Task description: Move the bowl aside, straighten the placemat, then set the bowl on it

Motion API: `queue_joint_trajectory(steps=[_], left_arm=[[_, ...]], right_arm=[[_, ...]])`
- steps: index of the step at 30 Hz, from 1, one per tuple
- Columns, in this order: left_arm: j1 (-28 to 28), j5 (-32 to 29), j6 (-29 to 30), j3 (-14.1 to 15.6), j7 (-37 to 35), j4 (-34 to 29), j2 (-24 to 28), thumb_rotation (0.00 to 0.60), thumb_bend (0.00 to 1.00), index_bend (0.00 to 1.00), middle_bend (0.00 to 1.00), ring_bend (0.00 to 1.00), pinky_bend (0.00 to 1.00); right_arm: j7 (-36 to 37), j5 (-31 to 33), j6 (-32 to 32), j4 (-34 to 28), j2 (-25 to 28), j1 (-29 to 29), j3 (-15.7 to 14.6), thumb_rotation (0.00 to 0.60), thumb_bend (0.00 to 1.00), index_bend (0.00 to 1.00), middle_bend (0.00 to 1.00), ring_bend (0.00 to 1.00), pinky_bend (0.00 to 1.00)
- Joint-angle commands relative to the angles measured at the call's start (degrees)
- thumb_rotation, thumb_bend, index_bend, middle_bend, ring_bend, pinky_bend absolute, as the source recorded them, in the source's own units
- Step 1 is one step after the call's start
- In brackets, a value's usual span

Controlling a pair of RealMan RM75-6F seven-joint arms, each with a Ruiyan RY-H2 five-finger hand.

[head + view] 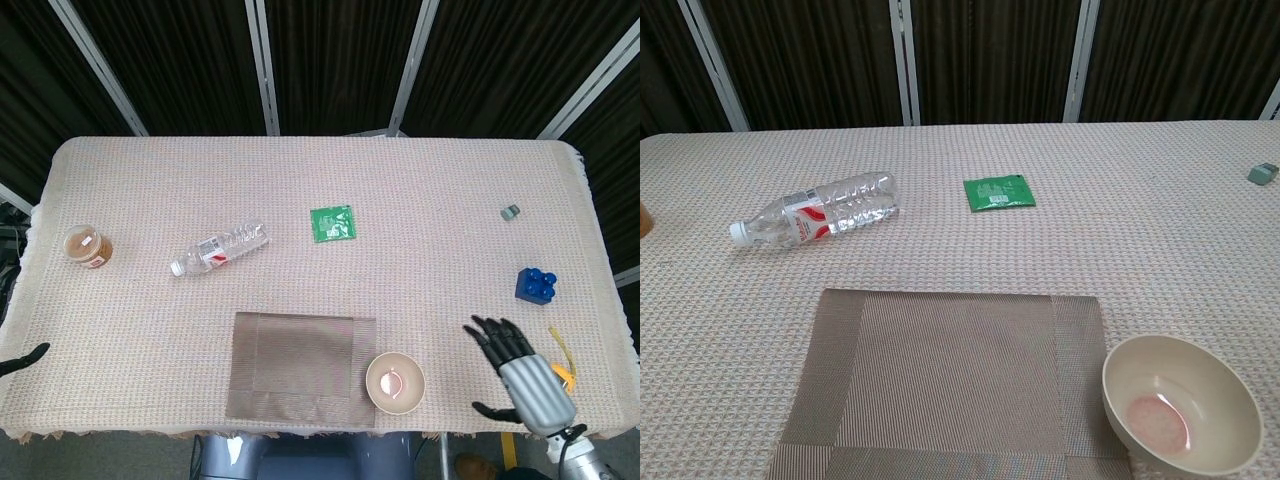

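A beige bowl (395, 383) with a pink inside (1181, 404) stands on the table at the front, touching the right edge of the brown placemat (302, 369) (950, 375). The placemat lies flat near the front edge, slightly skewed. My right hand (522, 378) hovers to the right of the bowl, fingers spread, holding nothing, apart from the bowl. Only a dark tip of my left hand (30, 356) shows at the far left edge; its fingers are hidden. The chest view shows neither hand.
A clear water bottle (217, 248) (816, 217) lies left of centre. A green packet (331, 223) (999, 192) is at mid-table. A brown-lidded jar (87, 246) stands far left. A blue brick (535, 285), a yellow object (562, 365) and a small grey piece (510, 212) are on the right.
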Motion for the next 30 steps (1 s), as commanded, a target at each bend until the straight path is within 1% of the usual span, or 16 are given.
queue_joint_trajectory(steps=[1, 6, 12, 20, 23, 24, 27, 30], left_arm=[[-0.27, -0.99, -0.35, -0.49, 0.3, 0.03, -0.14, 0.6, 0.07, 0.0, 0.0, 0.0, 0.0], [-0.55, -1.63, -1.05, -0.55, 0.94, 0.06, -0.43, 0.6, 0.07, 0.0, 0.0, 0.0, 0.0], [-0.67, -1.85, -1.39, -0.48, 1.3, 0.04, -0.71, 0.6, 0.07, 0.0, 0.0, 0.0, 0.0], [-0.66, -1.81, -1.43, -0.46, 0.98, -0.07, -0.57, 0.6, 0.07, 0.0, 0.0, 0.0, 0.0], [-0.65, -1.85, -1.37, -0.52, 0.83, -0.13, -0.49, 0.6, 0.07, 0.0, 0.0, 0.0, 0.0], [-0.65, -1.86, -1.38, -0.53, 0.81, -0.13, -0.47, 0.6, 0.07, 0.0, 0.0, 0.0, 0.0], [-0.66, -1.91, -1.47, -0.53, 0.61, -0.15, -0.39, 0.6, 0.07, 0.0, 0.0, 0.0, 0.0], [-0.68, -1.99, -1.54, -0.56, 0.38, -0.12, -0.3, 0.6, 0.07, 0.0, 0.0, 0.0, 0.0]], right_arm=[[1.13, -5.77, -7.14, 1.74, -1.43, 3.79, -4.68, 0.6, 0.0, 0.09, 0.0, 0.0, 0.0], [-2.96, -6.5, -9.35, 3.91, -4.29, 5.04, -4.03, 0.6, 0.0, 0.11, 0.0, 0.0, 0.0], [-9.0, -5.1, -10.47, 6.01, -9.06, 5.26, -2.39, 0.6, 0.0, 0.15, 0.0, 0.0, 0.0], [-10.63, -4.55, -12.01, 8.26, -12.38, 6.14, -2.73, 0.6, 0.0, 0.18, 0.0, 0.0, 0.0], [-12.07, -4.17, -13.13, 9.15, -13.63, 6.49, -2.72, 0.6, 0.01, 0.23, 0.0, 0.0, 0.0], [-12.4, -4.04, -13.37, 9.34, -13.91, 6.54, -2.7, 0.6, 0.03, 0.26, 0.0, 0.0, 0.0], [-13.72, -3.31, -14.28, 10.08, -15.41, 6.68, -2.62, 0.6, 0.11, 0.31, 0.0, 0.0, 0.0], [-14.48, -2.74, -14.47, 10.88, -16.93, 6.7, -2.41, 0.6, 0.23, 0.36, 0.0, 0.0, 0.0]])
